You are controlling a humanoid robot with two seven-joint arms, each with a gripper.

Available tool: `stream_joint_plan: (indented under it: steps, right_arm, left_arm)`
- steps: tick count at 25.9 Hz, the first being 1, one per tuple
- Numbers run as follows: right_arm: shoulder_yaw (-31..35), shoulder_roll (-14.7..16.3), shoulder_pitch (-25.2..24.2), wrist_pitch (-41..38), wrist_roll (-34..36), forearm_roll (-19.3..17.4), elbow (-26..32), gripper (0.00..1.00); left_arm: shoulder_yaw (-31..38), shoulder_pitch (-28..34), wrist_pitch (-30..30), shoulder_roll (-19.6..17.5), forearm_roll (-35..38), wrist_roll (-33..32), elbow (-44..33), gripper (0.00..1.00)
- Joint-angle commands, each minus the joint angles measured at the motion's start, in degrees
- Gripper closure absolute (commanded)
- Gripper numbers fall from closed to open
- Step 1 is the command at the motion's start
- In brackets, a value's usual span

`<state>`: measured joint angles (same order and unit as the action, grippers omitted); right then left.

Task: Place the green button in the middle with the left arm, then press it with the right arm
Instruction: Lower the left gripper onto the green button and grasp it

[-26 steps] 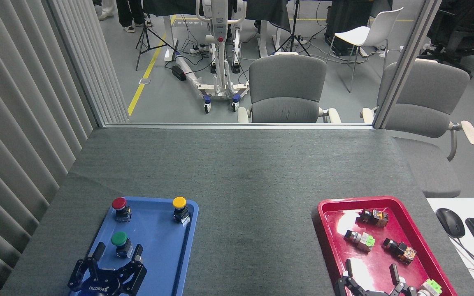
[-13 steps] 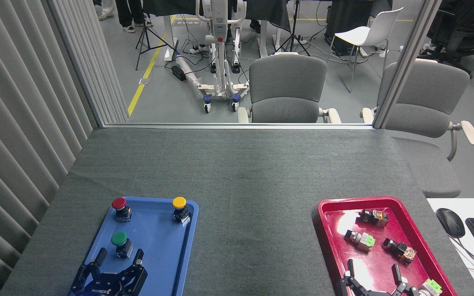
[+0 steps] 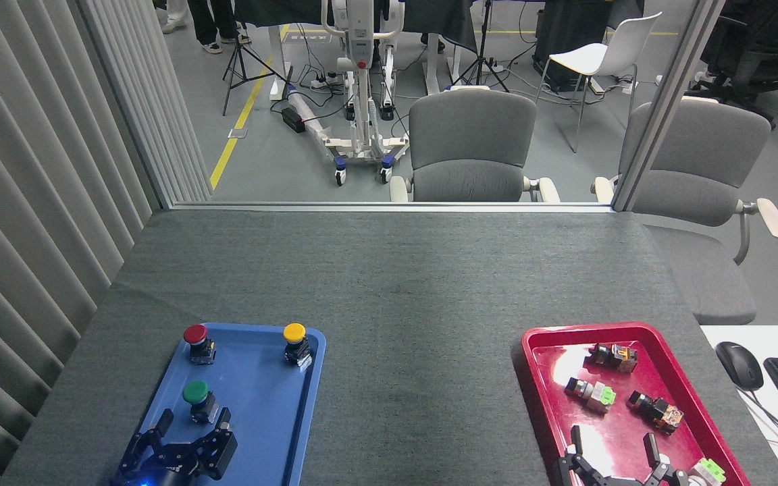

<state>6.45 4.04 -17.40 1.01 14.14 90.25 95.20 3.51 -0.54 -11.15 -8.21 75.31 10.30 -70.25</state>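
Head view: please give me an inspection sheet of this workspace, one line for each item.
Surface: grey cloth tabletop, bare in the middle.
Job's things: green button upright in blue tray, not yet moved.
Clutter: red button, yellow button; loose switches in red tray.
Grippers: left gripper open just short of the green button; right gripper open over the red tray.
Cables: on the floor beyond the table.
Surroundings: chairs, keyboard, mouse.

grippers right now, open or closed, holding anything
Left gripper: open, empty, just short of the green button.
Right gripper: open, empty.
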Motion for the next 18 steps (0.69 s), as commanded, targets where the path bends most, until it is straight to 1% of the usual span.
stream_joint_plan:
  steps: [1, 5, 13, 14, 16, 18]
  right_arm:
    - [0.0, 0.4, 0.0, -0.1, 0.0, -0.9, 0.0, 0.01]
    - [0.0, 0.4, 0.0, -0.2, 0.0, -1.0, 0.0, 0.01]
    - [-0.1, 0.4, -0.1, -0.2, 0.0, -1.0, 0.0, 0.01]
    - [-0.1, 0.4, -0.1, -0.2, 0.0, -1.0, 0.0, 0.01]
    - [-0.1, 0.4, -0.1, -0.2, 0.0, -1.0, -0.1, 0.01]
    - [-0.1, 0.4, -0.1, -0.3, 0.0, -1.0, -0.2, 0.01]
  left_arm:
    - [0.0, -1.7, 0.2, -0.9, 0.0, 0.3, 2.6, 0.00]
    - [0.1, -3.0, 0.2, -1.3, -0.1, 0.4, 4.1, 0.00]
    - [0.0, -6.9, 0.2, -1.7, 0.1, 0.5, 9.7, 0.01]
    - [0.0, -7.2, 0.2, -1.6, 0.1, 0.5, 10.0, 0.04]
    - [0.0, -7.9, 0.2, -1.6, 0.1, 0.5, 10.8, 0.17]
    - [0.0, -8.3, 0.2, -1.6, 0.1, 0.7, 11.5, 0.26]
